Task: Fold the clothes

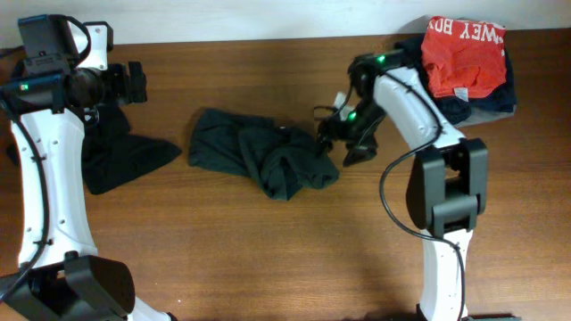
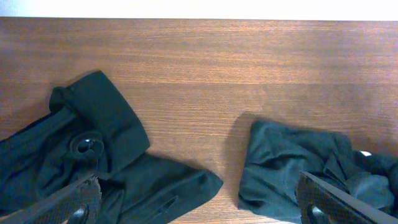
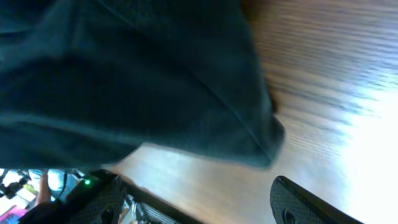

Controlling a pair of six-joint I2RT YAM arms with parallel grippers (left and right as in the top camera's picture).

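Right jaws are open with nothing between them, right at the right-hand edge of the crumpled dark green T-shirt (image 1: 259,160) in the middle of the table (image 1: 268,259). Left jaws are spread wide too, well off to that shirt's left, near a second dark garment (image 1: 120,156). The shirt's one bunched heap, so I reckon spreading comes first: bite a single layer at a hem or sleeve, not the whole wad, then draw it out flat

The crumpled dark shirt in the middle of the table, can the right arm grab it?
Probably yes. The right gripper is open, right beside the right edge of the crumpled shirt, and nothing lies between them.
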